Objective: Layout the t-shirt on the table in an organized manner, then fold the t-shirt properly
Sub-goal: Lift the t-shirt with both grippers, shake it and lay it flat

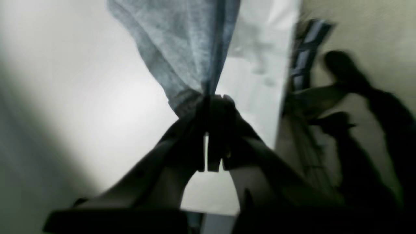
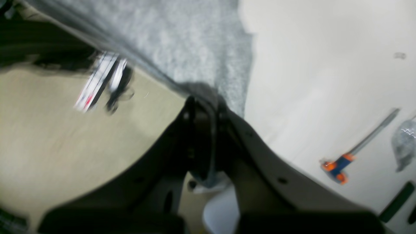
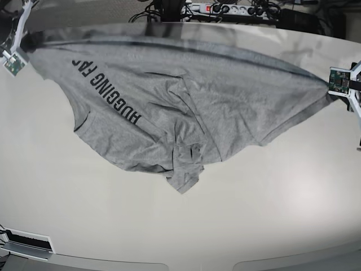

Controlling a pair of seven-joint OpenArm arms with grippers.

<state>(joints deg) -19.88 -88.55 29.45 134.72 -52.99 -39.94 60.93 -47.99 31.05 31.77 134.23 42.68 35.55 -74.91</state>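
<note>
Heather-grey wrinkly t-shirt (image 3: 186, 107) stretched over glossy table (image 3: 186, 226), left claw (image 1: 211, 97) and right claw (image 2: 203, 97) clamping its corners

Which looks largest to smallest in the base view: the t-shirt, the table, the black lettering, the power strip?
1. table
2. t-shirt
3. black lettering
4. power strip, though it lies farther from the camera, so its rank against the lettering is unsure.
</note>
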